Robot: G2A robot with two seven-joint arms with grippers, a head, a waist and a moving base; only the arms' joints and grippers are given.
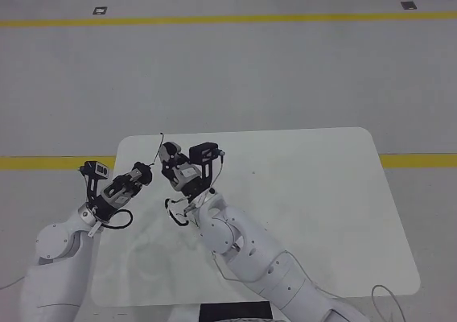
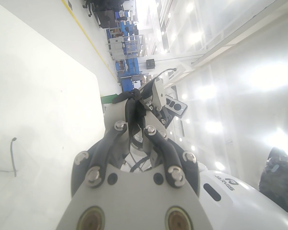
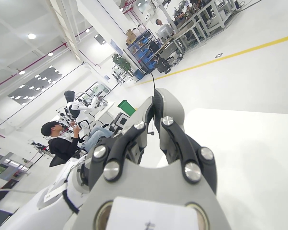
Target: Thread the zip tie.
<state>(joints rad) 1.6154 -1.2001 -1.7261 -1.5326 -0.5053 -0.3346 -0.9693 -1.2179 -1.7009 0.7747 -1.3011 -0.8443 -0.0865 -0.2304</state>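
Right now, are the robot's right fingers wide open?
No, the right fingers are shut on the thin black zip tie, which pokes out past them.

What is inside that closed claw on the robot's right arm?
A thin black zip tie is pinched in the right gripper. One end pokes out past the fingertips, and a stretch shows in the gap behind them. The part clamped between them is covered.

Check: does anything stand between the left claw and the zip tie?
Nothing visible does. The zip tie sticks out of the shut right claw; the left claw sits apart from it, across a gap over the table.
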